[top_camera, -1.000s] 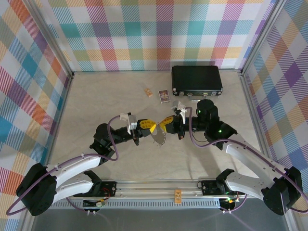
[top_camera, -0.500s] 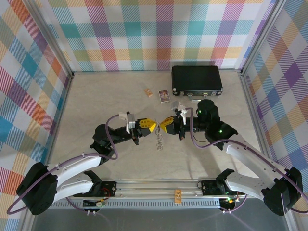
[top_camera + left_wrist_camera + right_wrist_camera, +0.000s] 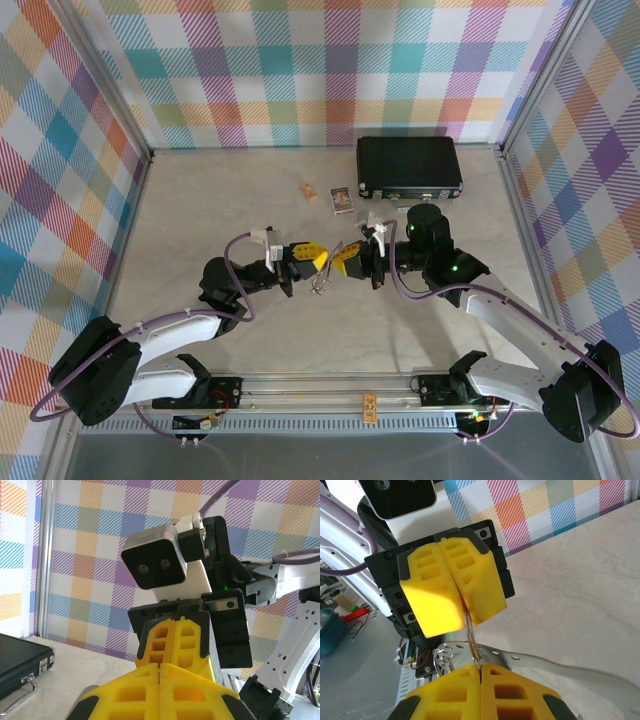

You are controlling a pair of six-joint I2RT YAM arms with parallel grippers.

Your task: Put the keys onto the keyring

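Note:
My two grippers meet tip to tip above the middle of the table. The left gripper and the right gripper are both shut on the thin wire keyring, which spans the short gap between their yellow fingers. In the right wrist view my right gripper pinches the ring's near end, and the left arm's fingers pinch its far end. Silver keys hang under the ring, among them a shiny blade with holes. In the left wrist view my left gripper faces the right arm's fingers, and the ring is hidden.
A black case lies at the back right, also in the left wrist view. Two small cards lie on the table behind the grippers. The arms' mounting rail runs along the near edge. Plaid walls close three sides.
Both grippers have stayed almost in place with the ring held between them. The hanging keys have swung up and to the left, closer under the left fingers.

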